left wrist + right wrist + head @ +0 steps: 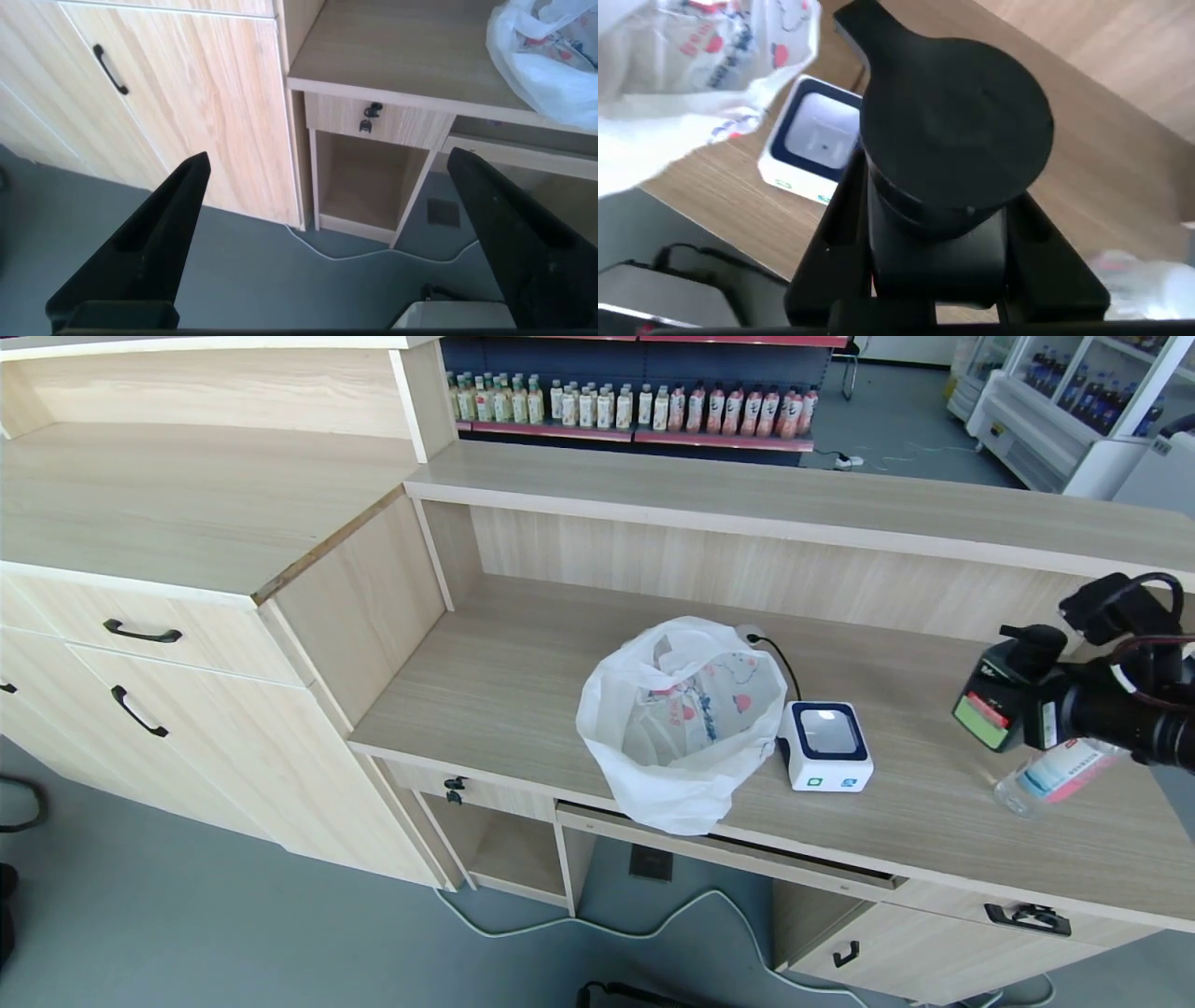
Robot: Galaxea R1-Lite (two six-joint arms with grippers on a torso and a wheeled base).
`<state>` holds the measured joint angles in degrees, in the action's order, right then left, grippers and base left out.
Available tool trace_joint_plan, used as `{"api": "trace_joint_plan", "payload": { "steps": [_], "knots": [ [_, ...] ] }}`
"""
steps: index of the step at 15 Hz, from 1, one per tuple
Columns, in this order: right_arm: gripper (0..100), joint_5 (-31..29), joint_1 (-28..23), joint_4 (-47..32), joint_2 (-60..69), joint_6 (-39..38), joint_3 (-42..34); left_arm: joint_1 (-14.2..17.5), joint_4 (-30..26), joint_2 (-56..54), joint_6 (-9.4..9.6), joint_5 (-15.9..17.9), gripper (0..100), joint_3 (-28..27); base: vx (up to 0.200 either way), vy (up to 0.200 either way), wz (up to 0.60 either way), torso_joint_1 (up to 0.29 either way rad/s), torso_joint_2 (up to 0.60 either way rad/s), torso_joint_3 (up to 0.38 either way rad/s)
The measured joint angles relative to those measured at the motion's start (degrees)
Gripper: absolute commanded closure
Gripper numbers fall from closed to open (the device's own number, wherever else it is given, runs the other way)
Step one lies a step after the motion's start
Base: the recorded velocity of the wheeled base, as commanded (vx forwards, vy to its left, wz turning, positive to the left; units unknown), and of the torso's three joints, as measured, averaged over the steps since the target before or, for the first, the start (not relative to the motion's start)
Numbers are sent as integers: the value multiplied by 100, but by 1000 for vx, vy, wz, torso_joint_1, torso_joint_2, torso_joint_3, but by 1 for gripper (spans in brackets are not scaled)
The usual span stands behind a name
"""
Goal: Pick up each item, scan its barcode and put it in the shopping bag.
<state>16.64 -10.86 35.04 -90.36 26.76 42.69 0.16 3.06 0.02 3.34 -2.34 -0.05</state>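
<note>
Work is being judged as partly done: something seems to be lying already in the white plastic shopping bag (681, 756), just beside the small white box scanner (826, 747). A black round-lidded tub (990, 709) is being pinched by the right gripper (938, 243), on the scanner's other side, most likely already scanned. A clear plastic bottle (1055, 773) is being left lying beyond. The left gripper (329, 157) is being held spread wide. The tub's barcode is being hidden.
</note>
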Motion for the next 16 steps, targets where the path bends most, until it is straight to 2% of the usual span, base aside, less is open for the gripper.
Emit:
{"api": "trace_joint_plan", "payload": {
  "steps": [2,3,5,8,10,13,16],
  "knots": [
    [100,0,-716,43,538,868,-354,5,-2,0,-1,0,0,0,0,0,0,0,0,0],
    [100,9,-851,286,686,1026,-449,2,0,0,0,-1,0,0,0,0,0,0,0,0],
    [100,54,-928,479,836,1140,-521,0,0,0,-1,-1,0,0,0,0,600,2,0,2],
    [100,-310,-338,627,889,1164,-386,0,0,0,-1,0,0,0,0,0,600,1,2,5],
    [100,-692,207,1218,695,1164,-269,0,-2,0,-1,-1,0,0,0,0,600,2,2,5],
    [100,-950,734,1783,-7,1006,-52,0,0,0,-1,-1,0,-2,0,0,0,0,0,0],
    [100,-991,911,1882,-925,290,162,0,0,0,-1,0,0,-2,0,0,0,0,0,0]
  ]
}}
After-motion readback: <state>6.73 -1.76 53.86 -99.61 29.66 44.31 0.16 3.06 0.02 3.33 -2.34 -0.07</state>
